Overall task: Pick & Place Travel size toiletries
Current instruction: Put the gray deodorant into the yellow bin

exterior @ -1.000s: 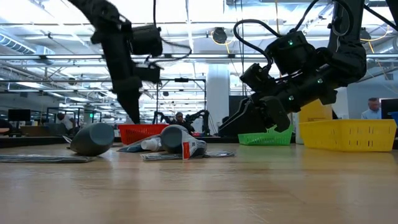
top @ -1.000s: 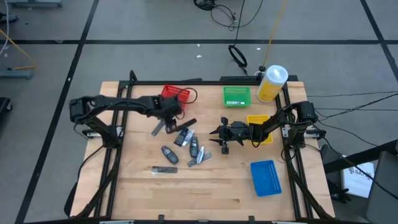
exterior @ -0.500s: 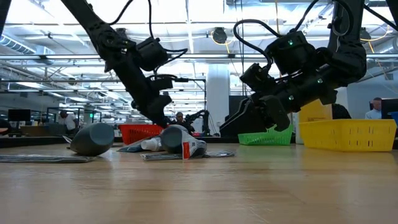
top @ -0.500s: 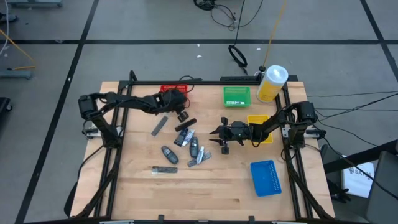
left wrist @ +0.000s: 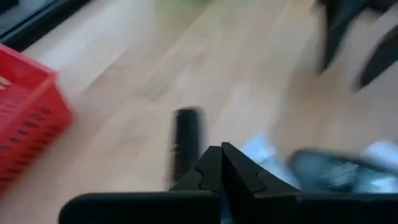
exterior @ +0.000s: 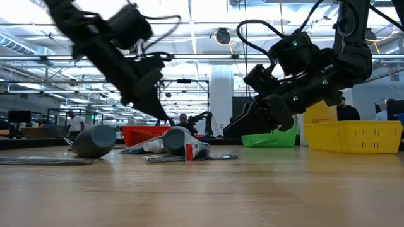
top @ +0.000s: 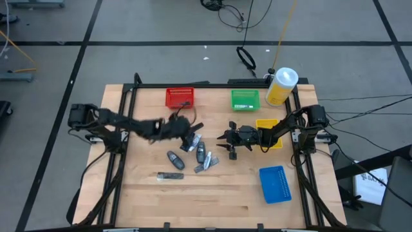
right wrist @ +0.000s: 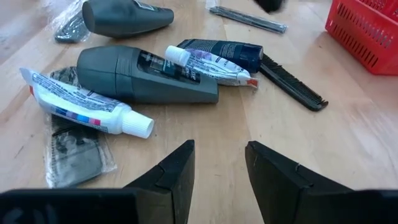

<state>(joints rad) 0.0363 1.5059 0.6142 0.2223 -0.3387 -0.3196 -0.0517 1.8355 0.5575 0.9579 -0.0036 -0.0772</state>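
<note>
The travel size toiletries [top: 195, 148] lie loose on the wooden table: a grey bottle [right wrist: 146, 81], a white toothpaste tube [right wrist: 87, 102], a black comb [right wrist: 292, 81], a sachet [right wrist: 74, 149] and a dark strip [top: 170, 175]. My left gripper [top: 188, 133] is shut with nothing between its fingers. It slants down over the far left part of the pile, by the comb [left wrist: 186, 143]. My right gripper [top: 223, 143] hovers open just right of the pile and points at it [right wrist: 221, 165].
A red bin [top: 180, 97], a green bin [top: 244, 99] and a large yellow bottle [top: 281, 86] stand along the far edge. A yellow bin [top: 266, 124] sits under my right arm. A blue bin [top: 273, 183] is near right. Bare wood lies near the front edge.
My left gripper first went toward the red bin. Then it swung toward the near edge and down over the pile of toiletries, tipping up. The grey strip it was at a second ago stayed on the table. My right arm has kept still.
</note>
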